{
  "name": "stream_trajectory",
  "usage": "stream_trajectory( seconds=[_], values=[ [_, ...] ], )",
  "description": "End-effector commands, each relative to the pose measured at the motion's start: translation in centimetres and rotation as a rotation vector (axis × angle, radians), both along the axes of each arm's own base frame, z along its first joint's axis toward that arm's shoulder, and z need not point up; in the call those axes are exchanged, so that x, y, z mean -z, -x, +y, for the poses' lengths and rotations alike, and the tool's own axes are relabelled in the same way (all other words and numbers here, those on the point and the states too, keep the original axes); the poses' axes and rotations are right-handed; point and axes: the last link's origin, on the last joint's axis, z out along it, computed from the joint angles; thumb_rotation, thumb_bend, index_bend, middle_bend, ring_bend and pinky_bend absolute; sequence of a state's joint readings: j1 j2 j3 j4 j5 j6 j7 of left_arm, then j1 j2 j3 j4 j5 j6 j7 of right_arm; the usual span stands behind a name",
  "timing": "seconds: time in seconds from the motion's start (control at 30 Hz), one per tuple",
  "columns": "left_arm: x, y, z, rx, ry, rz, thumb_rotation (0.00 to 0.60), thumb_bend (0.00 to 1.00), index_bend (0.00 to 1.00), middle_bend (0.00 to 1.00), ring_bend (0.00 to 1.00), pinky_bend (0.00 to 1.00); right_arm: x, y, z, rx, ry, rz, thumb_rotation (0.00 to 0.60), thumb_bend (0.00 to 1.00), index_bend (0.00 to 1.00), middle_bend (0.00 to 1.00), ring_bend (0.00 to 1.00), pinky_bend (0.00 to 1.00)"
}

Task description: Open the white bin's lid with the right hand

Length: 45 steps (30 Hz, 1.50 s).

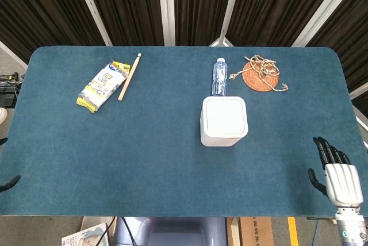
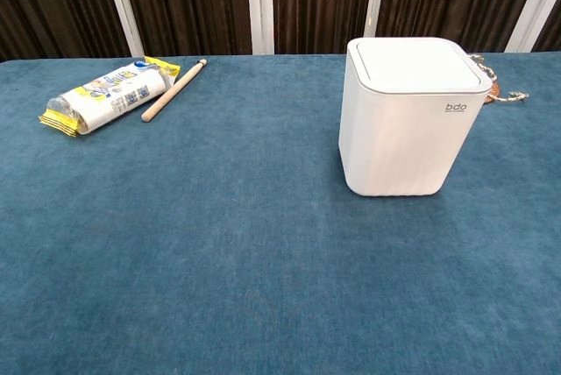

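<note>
The white bin [image 1: 223, 134] stands upright right of the table's middle, its flat lid [image 1: 224, 115] down and closed. The chest view shows the same bin [image 2: 403, 143] and lid [image 2: 418, 63] from the front, with no hand near them. My right hand [image 1: 336, 174] hovers at the table's near right corner, well to the right of the bin, with its dark fingers stretched out and nothing in them. Of my left hand only dark fingertips [image 1: 8, 184] show at the left edge of the head view; how they are held is unclear.
A yellow snack packet [image 1: 102, 86] and a wooden stick [image 1: 129, 77] lie at the far left. A water bottle [image 1: 219, 76] lies just behind the bin. A round coaster with a knotted rope [image 1: 261, 75] sits at the far right. The blue table [image 1: 149, 160] ends near the right hand.
</note>
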<state>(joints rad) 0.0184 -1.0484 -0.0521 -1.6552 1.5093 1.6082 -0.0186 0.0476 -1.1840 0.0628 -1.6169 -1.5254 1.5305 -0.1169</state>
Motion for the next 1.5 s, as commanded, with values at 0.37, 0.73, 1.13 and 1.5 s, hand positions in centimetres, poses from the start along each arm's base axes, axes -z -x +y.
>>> stream_trajectory(
  seconds=[0.37, 0.73, 1.13, 1.5],
  values=[
    [0.3, -0.1, 0.3, 0.023, -0.015, 0.001, 0.6, 0.16, 0.17, 0.05, 0.0, 0.02, -1.8, -4.2, -1.7, -0.103, -0.04, 0.015, 0.6, 0.4, 0.08, 0.51, 0.58, 0.57],
    [0.1, -0.1, 0.2, 0.037, -0.048, -0.006, 0.6, 0.16, 0.17, 0.04, 0.0, 0.0, -1.1, -11.1, -5.3, -0.194, -0.227, 0.054, 0.6, 0.82, 0.16, 0.82, 0.86, 0.78],
    [0.1, -0.1, 0.3, 0.035, -0.038, -0.018, 0.6, 0.16, 0.16, 0.02, 0.0, 0.0, 1.0, -17.0, -7.9, -0.193, -0.459, 0.074, 0.6, 0.92, 0.16, 0.82, 0.86, 0.78],
    [0.0, -0.1, 0.3, 0.042, -0.025, -0.035, 0.6, 0.16, 0.16, 0.02, 0.0, 0.0, 3.0, -18.7, -9.8, -0.15, -0.511, 0.08, 0.6, 0.92, 0.16, 0.82, 0.86, 0.78]
  ],
)
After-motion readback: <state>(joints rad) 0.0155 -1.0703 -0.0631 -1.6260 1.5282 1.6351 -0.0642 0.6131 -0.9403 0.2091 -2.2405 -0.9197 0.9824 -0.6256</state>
